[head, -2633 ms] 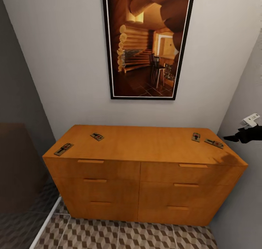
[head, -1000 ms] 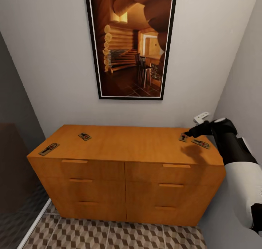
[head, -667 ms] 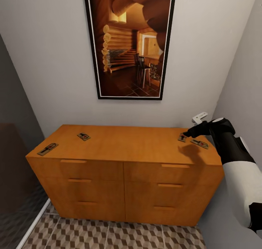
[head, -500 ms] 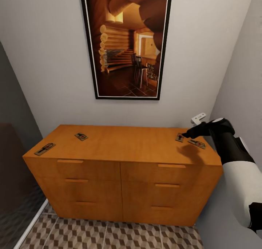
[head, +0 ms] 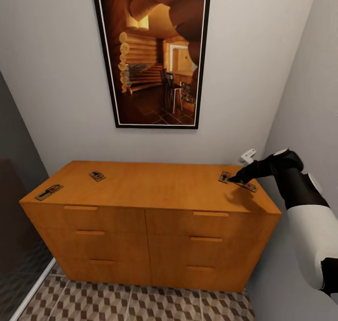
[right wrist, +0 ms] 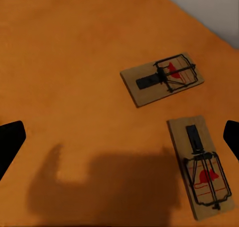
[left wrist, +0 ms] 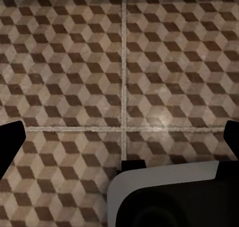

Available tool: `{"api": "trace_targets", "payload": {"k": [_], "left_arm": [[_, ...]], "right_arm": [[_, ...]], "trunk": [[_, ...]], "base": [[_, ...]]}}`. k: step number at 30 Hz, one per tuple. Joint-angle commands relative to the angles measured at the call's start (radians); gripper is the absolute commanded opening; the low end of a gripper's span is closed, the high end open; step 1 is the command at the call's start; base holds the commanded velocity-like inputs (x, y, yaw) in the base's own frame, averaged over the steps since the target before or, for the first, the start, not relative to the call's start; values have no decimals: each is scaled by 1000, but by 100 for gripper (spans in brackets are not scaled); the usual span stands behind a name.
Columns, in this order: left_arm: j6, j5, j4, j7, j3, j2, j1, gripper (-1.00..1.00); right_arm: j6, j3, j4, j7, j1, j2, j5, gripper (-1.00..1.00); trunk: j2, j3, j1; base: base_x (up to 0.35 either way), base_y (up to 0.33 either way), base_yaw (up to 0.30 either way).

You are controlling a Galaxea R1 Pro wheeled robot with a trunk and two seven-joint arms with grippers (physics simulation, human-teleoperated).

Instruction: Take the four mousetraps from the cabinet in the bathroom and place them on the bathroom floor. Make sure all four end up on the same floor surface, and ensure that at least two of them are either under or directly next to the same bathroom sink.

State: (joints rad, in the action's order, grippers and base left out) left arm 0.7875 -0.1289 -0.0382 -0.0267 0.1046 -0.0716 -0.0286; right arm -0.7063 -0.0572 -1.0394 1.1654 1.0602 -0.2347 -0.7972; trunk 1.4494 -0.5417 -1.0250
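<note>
Right tool (head: 233, 179) spread wide, empty, hovering over two mousetraps (right wrist: 162, 78) (right wrist: 200, 166) lying flat at the cabinet's (head: 150, 189) far-right corner, long axes roughly perpendicular.

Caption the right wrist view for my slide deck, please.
Open right end effector above two mousetraps on the orange cabinet.

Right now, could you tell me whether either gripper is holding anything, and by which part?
Nothing is held. The right gripper hovers open above two mousetraps lying free on the cabinet; the left gripper is open over floor tiles.
</note>
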Motion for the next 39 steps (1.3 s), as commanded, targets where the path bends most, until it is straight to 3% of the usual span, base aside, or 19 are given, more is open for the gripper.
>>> {"api": "trace_targets", "payload": {"k": [1,2,14,23,39], "left_arm": [[6,-8,-4,-3,9,0,-2,100],[6,-8,-4,-3,9,0,-2,100],[6,-8,-4,-4,9,0,-2,100],[5,-8,-5,-4,9,0,-2,100],[6,-8,-5,-4,9,0,-2,100]], "right_arm": [[-6,-1,-2,23,3,0,-9,100],[-9,-1,-2,66,9,0,-13,100],[-16,-1,-3,177,18,-1,-17,100],[-15,-5,-44,318,18,-8,-14,100],[-15,-10,-75,368,40,-9,38,100]], "trunk": [[1,-1,0],[1,-1,0],[1,-1,0],[1,-1,0],[1,-1,0]], "base": [[0,-14,0],[0,-7,0],[0,-2,0],[0,0,0],[0,0,0]]}}
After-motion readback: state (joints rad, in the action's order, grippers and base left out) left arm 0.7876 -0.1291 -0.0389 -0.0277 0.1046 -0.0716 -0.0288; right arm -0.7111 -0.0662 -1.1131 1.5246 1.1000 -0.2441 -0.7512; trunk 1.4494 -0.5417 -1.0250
